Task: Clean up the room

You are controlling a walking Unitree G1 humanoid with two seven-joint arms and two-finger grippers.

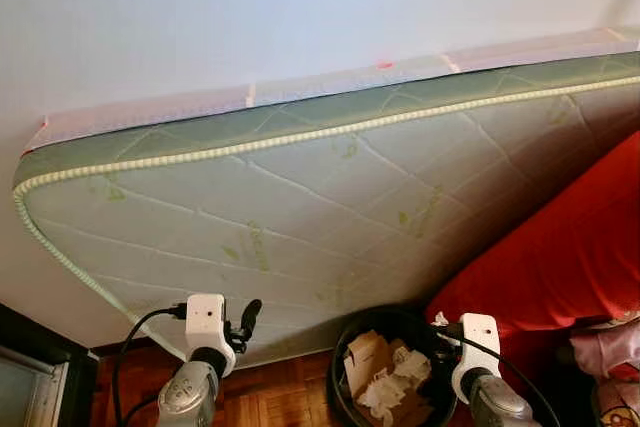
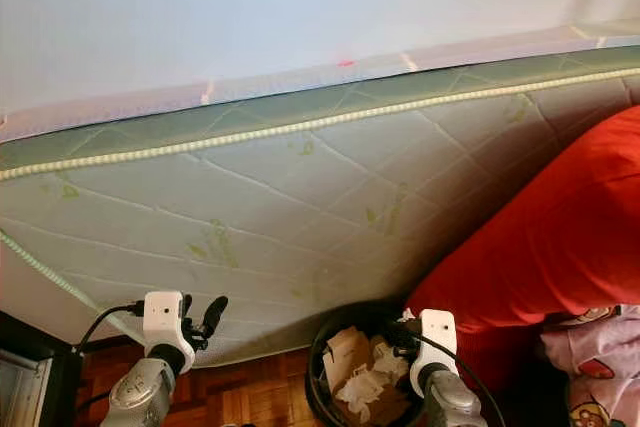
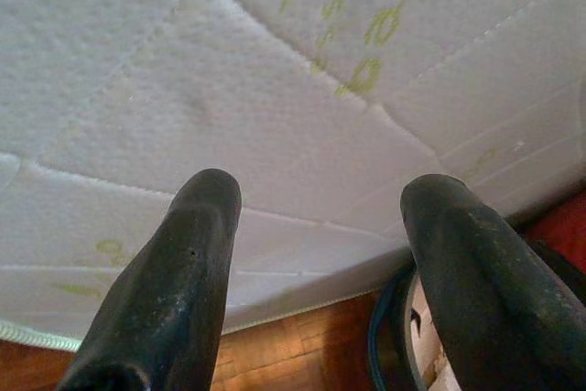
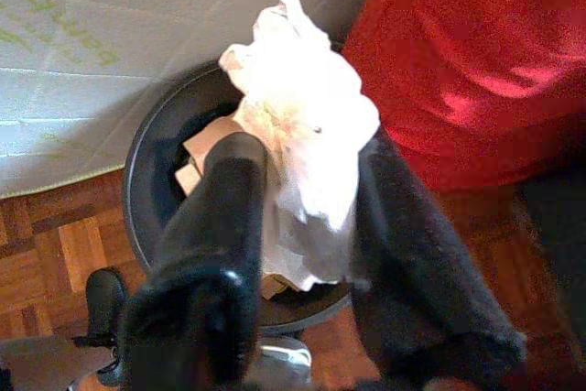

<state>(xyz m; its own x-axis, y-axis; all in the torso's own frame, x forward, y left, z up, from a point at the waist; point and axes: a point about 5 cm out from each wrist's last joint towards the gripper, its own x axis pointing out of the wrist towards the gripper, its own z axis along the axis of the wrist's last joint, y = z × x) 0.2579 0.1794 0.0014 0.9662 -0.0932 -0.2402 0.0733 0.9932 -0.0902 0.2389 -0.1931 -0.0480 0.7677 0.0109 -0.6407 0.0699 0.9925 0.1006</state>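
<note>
A crumpled white paper wad (image 4: 307,98) sits between the two black fingers of my right gripper (image 4: 307,176), which is shut on it. The wad hangs just above the black round waste bin (image 4: 146,157), near its right rim. In the eye views the bin (image 1: 392,313) stands on the floor between my arms, holding cardboard and crumpled paper (image 1: 385,377). My right gripper (image 1: 440,325) is at the bin's right edge. My left gripper (image 1: 245,319) is open and holds nothing, left of the bin and close to the mattress face (image 3: 229,89).
A large quilted mattress (image 1: 300,207) leans against the white wall right behind the bin. A red cushion (image 1: 560,257) presses in from the right, with pink cloth (image 1: 610,347) below it. A dark cabinet (image 1: 30,367) stands at the lower left on the parquet floor (image 1: 280,392).
</note>
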